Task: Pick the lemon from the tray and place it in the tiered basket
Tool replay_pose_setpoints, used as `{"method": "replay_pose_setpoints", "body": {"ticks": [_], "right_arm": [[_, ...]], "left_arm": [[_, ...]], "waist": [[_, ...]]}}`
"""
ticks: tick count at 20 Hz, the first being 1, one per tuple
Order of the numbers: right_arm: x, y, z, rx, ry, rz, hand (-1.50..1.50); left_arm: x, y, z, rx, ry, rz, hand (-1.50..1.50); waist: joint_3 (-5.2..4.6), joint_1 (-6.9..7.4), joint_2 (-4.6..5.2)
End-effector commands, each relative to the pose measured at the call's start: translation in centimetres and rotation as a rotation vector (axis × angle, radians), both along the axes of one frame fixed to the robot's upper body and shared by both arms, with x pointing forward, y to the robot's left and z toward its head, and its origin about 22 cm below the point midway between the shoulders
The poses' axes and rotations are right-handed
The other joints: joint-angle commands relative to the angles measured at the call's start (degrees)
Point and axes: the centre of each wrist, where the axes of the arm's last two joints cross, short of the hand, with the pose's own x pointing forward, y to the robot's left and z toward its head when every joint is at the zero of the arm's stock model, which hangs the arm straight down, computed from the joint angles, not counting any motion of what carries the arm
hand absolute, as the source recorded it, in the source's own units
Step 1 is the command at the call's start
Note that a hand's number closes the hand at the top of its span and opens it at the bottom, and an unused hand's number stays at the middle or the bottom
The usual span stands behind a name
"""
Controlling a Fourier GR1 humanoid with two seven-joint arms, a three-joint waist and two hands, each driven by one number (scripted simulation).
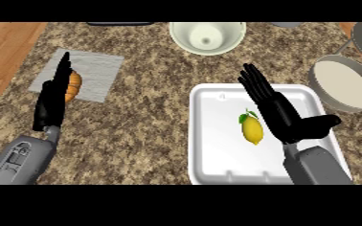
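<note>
A yellow lemon (pixel 252 129) with a green leaf lies in the middle of the white tray (pixel 212 124) at the lower right. My right hand (pixel 279 112) hovers over the tray just to the right of the lemon, fingers straight and pointing away, thumb spread out to the right; it holds nothing. At the left my left hand (pixel 53 98) stands edge-on with straight fingers, in front of an orange pastry. The tiered basket (pixel 343 84) shows at the right edge as a round grey-rimmed bowl with a pale bottom.
A pale round bowl (pixel 207 37) stands at the top centre. An orange pastry (pixel 73 86) rests on a grey mat (pixel 92 69) at the left, partly hidden by my left hand. Wooden floor (pixel 17 43) shows beyond the speckled counter's left edge.
</note>
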Motion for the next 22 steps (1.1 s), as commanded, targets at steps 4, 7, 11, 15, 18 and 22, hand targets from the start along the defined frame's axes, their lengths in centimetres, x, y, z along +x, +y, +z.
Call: {"method": "replay_pose_setpoints", "body": {"ticks": [4,7,11,15,18,22], "right_arm": [[1.0,-7.1,5.6,-0.247,-0.252,-0.421,1.50],[0.1,-15.6,4.8,-0.550,-0.137,-0.838,1.50],[-1.5,-13.0,2.1,-0.163,-0.111,-1.236,-1.50],[-6.5,-8.8,4.2,-0.155,-0.226,-1.181,-1.50],[-8.7,-7.8,6.2,-0.266,-0.128,-1.083,-1.50],[-11.3,-8.0,4.6,-0.513,0.103,-0.904,-1.50]], "left_arm": [[-4.9,-0.6,-5.5,-0.117,0.156,0.043,0.00],[-4.9,-1.3,-6.1,-0.168,0.197,0.071,0.00],[-7.8,-3.1,-8.6,-0.260,0.233,0.055,0.00],[-9.6,-2.9,-8.7,-0.269,0.221,-0.001,0.00],[-9.8,-2.8,-8.7,-0.233,0.220,0.010,0.00],[-8.6,-3.0,-8.4,-0.256,0.189,0.007,0.00]], "waist": [[-1.72,-1.87,0.35],[-2.97,-7.43,0.96],[-1.49,-4.44,0.46],[-1.50,-2.47,0.75],[-1.63,-2.13,0.87],[-1.88,-2.35,1.21]]}}
